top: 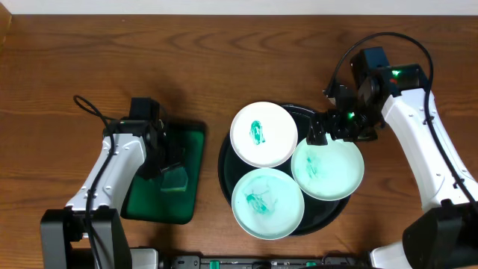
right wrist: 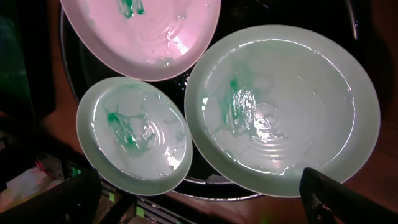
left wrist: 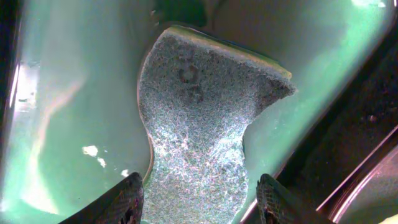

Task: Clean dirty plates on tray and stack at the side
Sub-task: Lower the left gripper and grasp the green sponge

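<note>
Small round white plates (top: 263, 136), three in number, all on one large round black tray with raised rim (top: 225, 173), right of centre on the brown wood-grain tabletop (top: 149, 60); none on the bare wood at the side.

Far left: one white left arm, its left gripper (top: 168, 161) low over one rectangular green tray (top: 149, 205) just beside the black tray. One grey-green sponge (top: 176, 179) lying flat on the green tray; same sponge (left wrist: 205, 112) in the left wrist view, pinched at the waist and broader at the far end. Left gripper (left wrist: 199, 202) spread, one fingertip (left wrist: 127, 202) at either side of the sponge's near end, gripping nothing; contact with the sponge's edges not discernible. Part of the green tray hidden under the arm in the overhead view.

Centre: upper plate (top: 264, 134), white, reaching the black tray's upper-left rim; lower plate (top: 267, 202) and right-hand plate (top: 327, 169), both tinted pale green. One turquoise-green smear in the middle of each of the three. Neighbouring rims touching or overlapping; order of overlap unclear.

Right: one right gripper (top: 317, 133) above the black tray's upper right, masking the far rim of the right-hand plate from overhead. Right gripper (right wrist: 205, 205) spread wide, empty, all three plates visible beneath it.
</note>
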`<move>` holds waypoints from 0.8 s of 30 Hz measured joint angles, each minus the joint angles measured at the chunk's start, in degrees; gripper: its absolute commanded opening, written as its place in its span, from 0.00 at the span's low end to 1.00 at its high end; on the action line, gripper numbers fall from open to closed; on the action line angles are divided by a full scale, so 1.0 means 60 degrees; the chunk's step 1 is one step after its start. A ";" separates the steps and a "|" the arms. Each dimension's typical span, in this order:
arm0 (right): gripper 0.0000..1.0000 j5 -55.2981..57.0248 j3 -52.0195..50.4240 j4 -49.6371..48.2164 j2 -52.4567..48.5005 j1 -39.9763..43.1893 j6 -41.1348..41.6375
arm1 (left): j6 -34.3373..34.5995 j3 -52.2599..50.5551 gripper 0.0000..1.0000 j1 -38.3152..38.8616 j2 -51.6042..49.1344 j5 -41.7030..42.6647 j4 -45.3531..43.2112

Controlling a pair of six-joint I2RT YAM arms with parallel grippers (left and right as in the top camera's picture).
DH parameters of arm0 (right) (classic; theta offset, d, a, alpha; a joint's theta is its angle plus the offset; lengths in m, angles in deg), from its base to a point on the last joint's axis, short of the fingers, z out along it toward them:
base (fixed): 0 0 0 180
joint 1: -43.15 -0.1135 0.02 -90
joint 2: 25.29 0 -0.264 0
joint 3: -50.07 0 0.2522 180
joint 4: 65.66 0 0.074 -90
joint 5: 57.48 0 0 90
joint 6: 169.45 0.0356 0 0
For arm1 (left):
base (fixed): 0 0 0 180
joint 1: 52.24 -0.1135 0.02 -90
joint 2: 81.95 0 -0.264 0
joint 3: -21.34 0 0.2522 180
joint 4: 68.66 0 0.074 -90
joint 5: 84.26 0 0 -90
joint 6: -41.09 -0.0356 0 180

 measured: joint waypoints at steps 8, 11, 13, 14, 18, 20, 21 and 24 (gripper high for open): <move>0.99 0.0000 0.0000 -0.0022 0.0000 -0.0004 0.0000 | -0.0248 0.0000 0.54 0.0000 0.0000 0.0000 -0.0189; 0.99 -0.0004 0.0000 -0.0055 0.0000 -0.0018 0.0000 | -0.0284 0.0000 0.54 0.0000 -0.0004 0.0000 -0.0262; 0.99 0.0000 0.0000 -0.0058 0.0000 -0.0018 0.0000 | -0.0291 0.0000 0.54 0.0000 -0.0018 0.0000 -0.0310; 0.99 0.0000 0.0000 -0.0058 0.0000 -0.0018 0.0000 | -0.0295 0.0000 0.53 0.0000 -0.0044 0.0000 -0.0321; 0.99 -0.0015 0.0000 -0.0058 0.0000 -0.0018 0.0000 | -0.0361 0.0000 0.49 0.0000 -0.0273 0.0000 -0.0335; 0.99 -0.0047 0.0000 -0.0062 0.0000 -0.0018 0.0000 | -0.0364 0.0000 0.49 0.0000 -0.0433 0.0004 -0.0342; 0.99 -0.0073 0.0000 -0.0066 0.0000 -0.0018 0.0000 | -0.0364 0.0000 0.49 0.0000 -0.0525 0.0004 -0.0364; 0.99 -0.0109 0.0000 -0.0069 0.0000 -0.0018 0.0000 | -0.0364 0.0000 0.49 0.0000 -0.0729 0.0011 -0.0419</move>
